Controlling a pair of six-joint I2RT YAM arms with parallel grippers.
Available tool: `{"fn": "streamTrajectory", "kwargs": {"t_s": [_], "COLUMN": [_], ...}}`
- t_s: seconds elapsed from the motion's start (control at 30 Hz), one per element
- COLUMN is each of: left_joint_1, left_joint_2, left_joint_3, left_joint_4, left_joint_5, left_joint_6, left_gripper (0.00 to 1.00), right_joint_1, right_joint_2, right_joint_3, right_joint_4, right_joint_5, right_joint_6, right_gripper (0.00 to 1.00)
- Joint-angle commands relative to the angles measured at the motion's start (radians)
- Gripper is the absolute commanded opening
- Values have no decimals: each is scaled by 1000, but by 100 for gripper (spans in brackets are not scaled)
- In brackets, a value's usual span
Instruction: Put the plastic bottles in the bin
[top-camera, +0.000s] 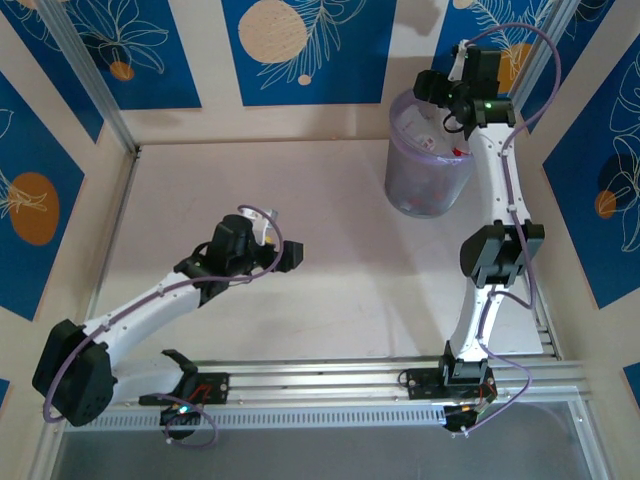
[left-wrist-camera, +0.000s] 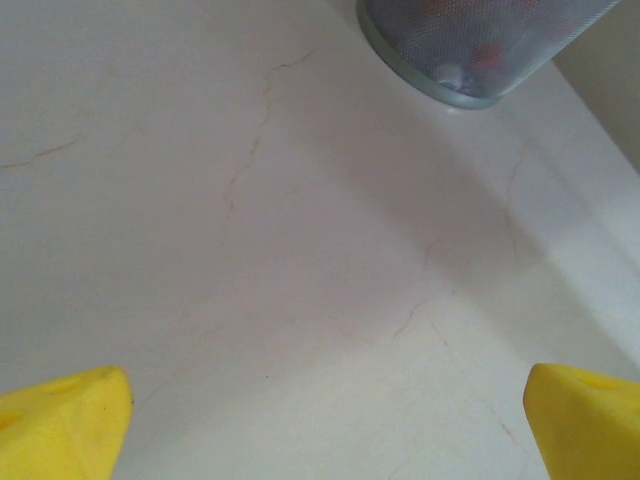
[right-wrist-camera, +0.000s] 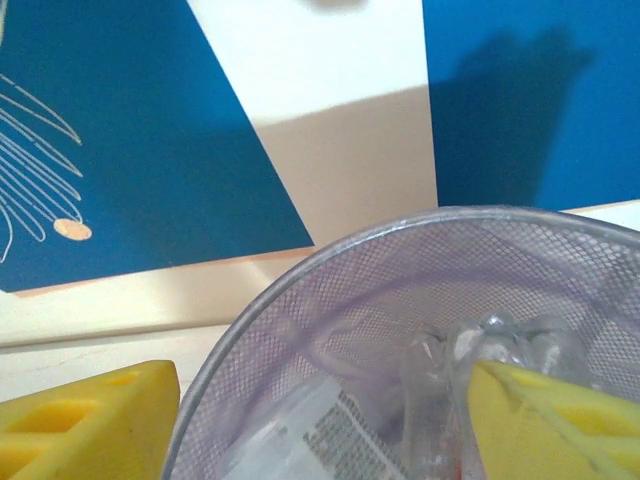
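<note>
The bin (top-camera: 428, 170), a pale-purple translucent bucket, stands at the back right of the table. Plastic bottles (top-camera: 428, 135) lie inside it, with red showing through the wall. My right gripper (top-camera: 430, 88) hovers over the bin's rim. In the right wrist view this gripper (right-wrist-camera: 320, 430) is open, its yellow fingers (right-wrist-camera: 90, 420) wide apart above the bin (right-wrist-camera: 300, 290). A clear bottle (right-wrist-camera: 440, 390) lies just beside the right finger, and a bottle with a whitish label (right-wrist-camera: 330, 440) lies below. My left gripper (top-camera: 293, 255) is open over bare table, nothing between its fingers (left-wrist-camera: 60, 425).
The bin's base (left-wrist-camera: 470, 60) appears at the top of the left wrist view, well ahead of the left gripper (left-wrist-camera: 325, 430). Blue and white wall panels (top-camera: 300, 50) close the table at the back and sides. A metal rail (top-camera: 330, 375) runs along the near edge.
</note>
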Motion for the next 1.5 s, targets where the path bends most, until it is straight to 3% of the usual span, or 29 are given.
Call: {"fn": "streamTrajectory", "kwargs": {"t_s": [0.0,0.27,0.4,0.67,0.8,0.97,1.1,1.47], "left_joint_1": [18,68,104,190,237,301,329,391], "left_joint_2": [-28,-68,-113,-169,-207,-221,-178,140], "left_joint_3": [56,80,63,-1,-91,-198,-281,-361], "left_joint_4": [-86,-183,-201,-229,-143,-15,150,678], "left_joint_5": [-71,-177,-233,-494,-574,-581,-561,-511], "left_joint_6": [57,127,155,218,244,267,329,463], "left_gripper": [100,100,100,100,100,100,100,100], "right_joint_1": [3,47,115,264,306,286,242,153], "right_joint_2": [-122,-441,-605,-858,-937,-943,-918,-655], "right_joint_3": [-108,-503,-697,-1059,-1267,-1435,-1593,-1755], "right_joint_4": [10,110,125,186,280,359,546,1017], "right_joint_5": [-21,-13,32,146,156,143,108,91], "right_joint_6": [-28,-76,-117,-168,-168,-124,-141,-215], "right_gripper": [78,90,99,99,99,99,99,99]}}
